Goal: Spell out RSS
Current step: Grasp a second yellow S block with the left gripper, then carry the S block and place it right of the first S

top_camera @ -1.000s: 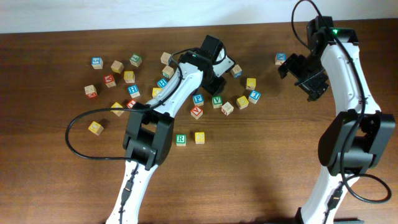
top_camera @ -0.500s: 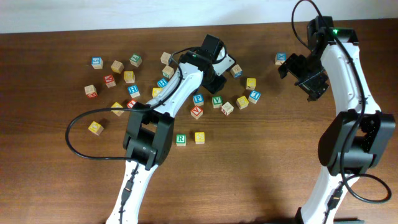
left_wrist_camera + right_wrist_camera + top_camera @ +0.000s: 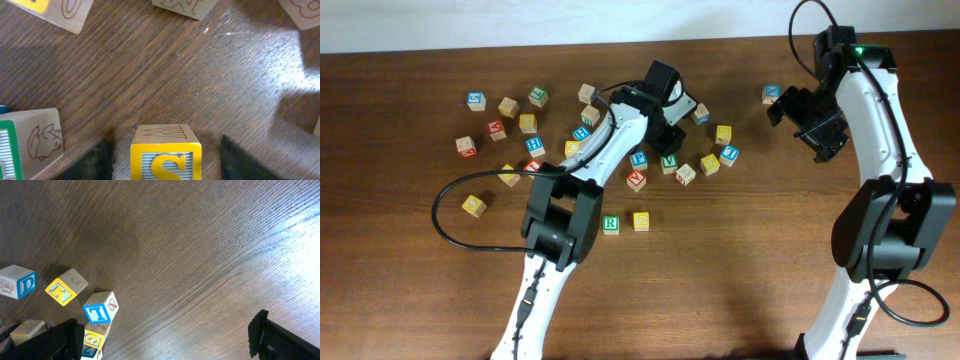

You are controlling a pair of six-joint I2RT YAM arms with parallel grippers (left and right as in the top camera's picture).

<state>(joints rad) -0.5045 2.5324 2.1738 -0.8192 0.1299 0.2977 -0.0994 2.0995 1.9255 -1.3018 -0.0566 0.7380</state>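
In the left wrist view a yellow S cube [image 3: 166,159] stands on the table between my left gripper's [image 3: 163,148] two dark fingers. The fingers are open, with a gap on each side of the cube. In the overhead view my left gripper [image 3: 667,127] hangs over the middle of the cube cluster and hides that cube. The green R cube [image 3: 611,224] and a yellow cube [image 3: 641,221] sit side by side nearer the front. My right gripper [image 3: 817,128] is open and empty at the right, over bare wood [image 3: 165,340].
Many other letter cubes lie scattered across the far left and middle, among them a green V cube [image 3: 669,161] and a blue cube [image 3: 772,94]. The right wrist view shows D [image 3: 17,281], K [image 3: 65,287] and T [image 3: 100,308] cubes at its left.
My left arm has shifted slightly and its cable loop has moved a little. The right arm has not moved.
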